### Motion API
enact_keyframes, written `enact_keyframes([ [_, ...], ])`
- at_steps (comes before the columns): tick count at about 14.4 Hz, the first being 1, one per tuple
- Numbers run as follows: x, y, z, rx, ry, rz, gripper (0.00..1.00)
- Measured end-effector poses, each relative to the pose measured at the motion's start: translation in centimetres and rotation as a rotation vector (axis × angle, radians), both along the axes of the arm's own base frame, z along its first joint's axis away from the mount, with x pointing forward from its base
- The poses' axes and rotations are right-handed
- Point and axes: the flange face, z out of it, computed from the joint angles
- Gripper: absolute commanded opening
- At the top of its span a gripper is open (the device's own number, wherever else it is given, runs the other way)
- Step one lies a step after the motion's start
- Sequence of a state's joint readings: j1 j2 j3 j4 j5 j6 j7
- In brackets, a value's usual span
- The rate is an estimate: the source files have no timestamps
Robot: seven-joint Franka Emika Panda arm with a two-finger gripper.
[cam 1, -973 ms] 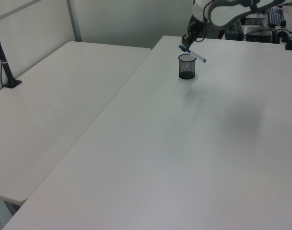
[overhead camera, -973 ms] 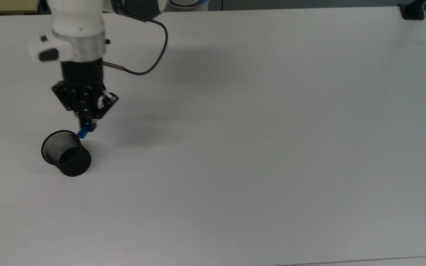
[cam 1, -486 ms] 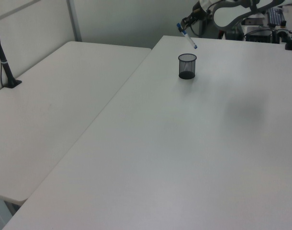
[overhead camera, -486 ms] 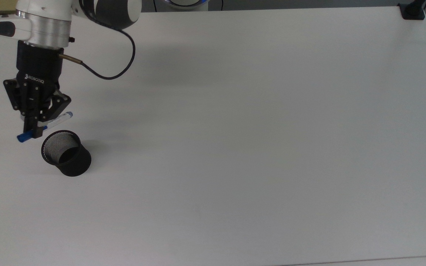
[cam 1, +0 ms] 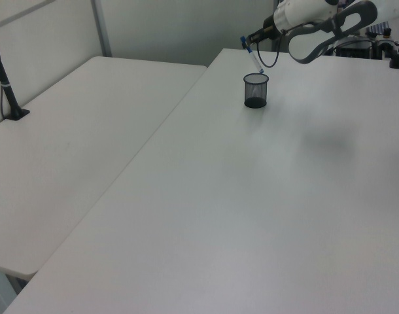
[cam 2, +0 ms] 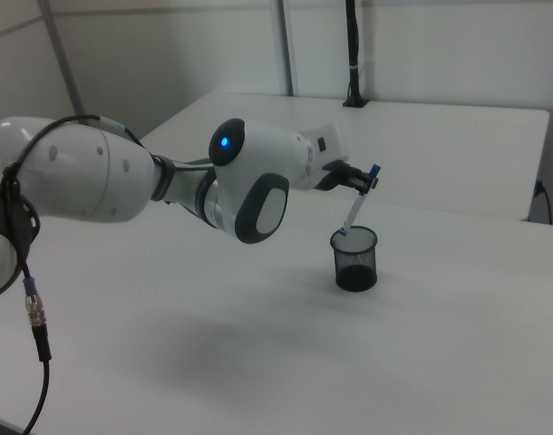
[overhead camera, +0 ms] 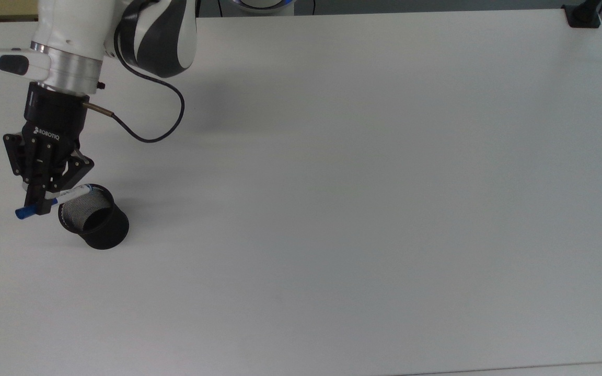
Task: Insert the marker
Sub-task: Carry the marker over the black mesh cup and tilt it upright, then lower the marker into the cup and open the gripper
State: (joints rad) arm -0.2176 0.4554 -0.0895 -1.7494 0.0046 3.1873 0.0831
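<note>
End effector clamps marker, tilted over mesh cup rim.

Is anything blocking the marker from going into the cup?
Nothing visible does. The gripper holds the marker tilted, its lower end right at the rim of the cup. The cup's mouth is open and nothing else is near it on the table.

Arm cut off (upper edge)

mesh cup on table, top view's left | marker tilted above cup rim, lower end over opening
</note>
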Motion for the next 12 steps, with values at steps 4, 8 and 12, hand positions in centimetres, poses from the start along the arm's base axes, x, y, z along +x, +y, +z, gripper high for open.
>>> enact_keyframes([
  [4, 0.3, 0.2, -2.2, -0.011, -0.029, 0.007, 0.0],
  [8, -0.3, 0.4, -4.5, -0.04, 0.024, 0.034, 0.0],
  [12, -1.2, 0.6, -6.3, -0.071, 0.033, 0.056, 0.81],
])
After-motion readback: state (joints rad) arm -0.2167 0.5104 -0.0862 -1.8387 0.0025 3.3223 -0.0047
